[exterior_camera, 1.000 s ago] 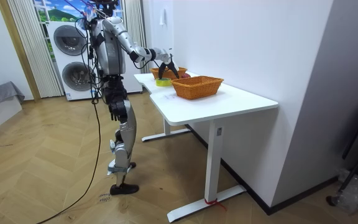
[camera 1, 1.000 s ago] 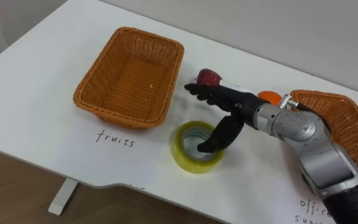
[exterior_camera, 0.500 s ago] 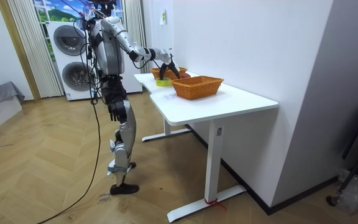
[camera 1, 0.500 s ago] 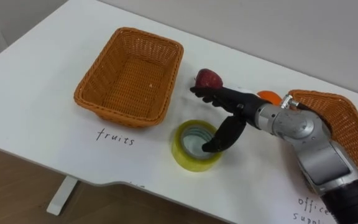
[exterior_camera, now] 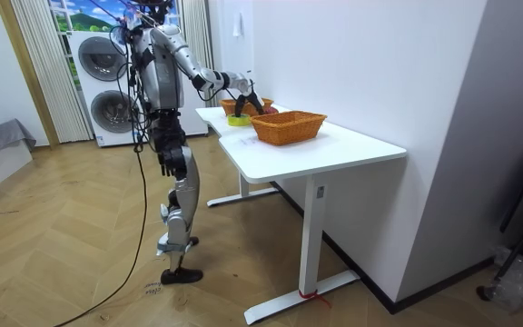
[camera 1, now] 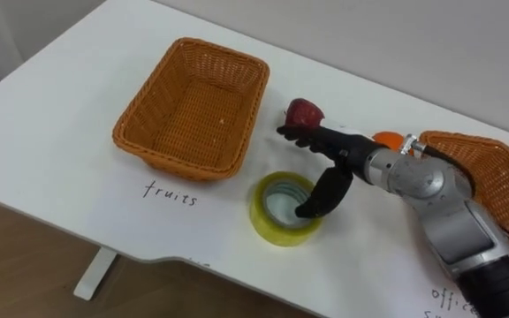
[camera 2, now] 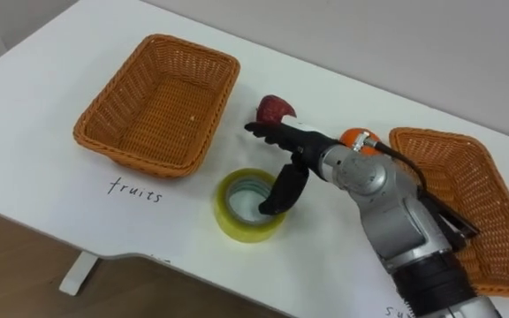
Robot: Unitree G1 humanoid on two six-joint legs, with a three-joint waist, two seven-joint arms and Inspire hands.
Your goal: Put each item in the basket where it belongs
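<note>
The right hand (camera 1: 338, 150), fingers straight and gripping nothing, is being lowered toward the yellow tape roll lying on the bench (camera 1: 60, 132) just right of the fruit basket (camera 1: 170, 159). If it is being nudged rather than enclosed, it could slide away.

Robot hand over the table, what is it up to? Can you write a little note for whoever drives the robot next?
Hands: the right robot hand is open and holds nothing. Its fingers point past the red fruit, and its thumb hangs over the yellow tape roll.
Things: the red fruit and the yellow tape roll sit on the table between the two baskets. The orange fruit lies behind the wrist, beside the right basket.
Done: a dark item is in the right basket; the fruits basket is empty.
Left: both fruits go into the fruits basket, and the tape likely goes into the right basket.
</note>
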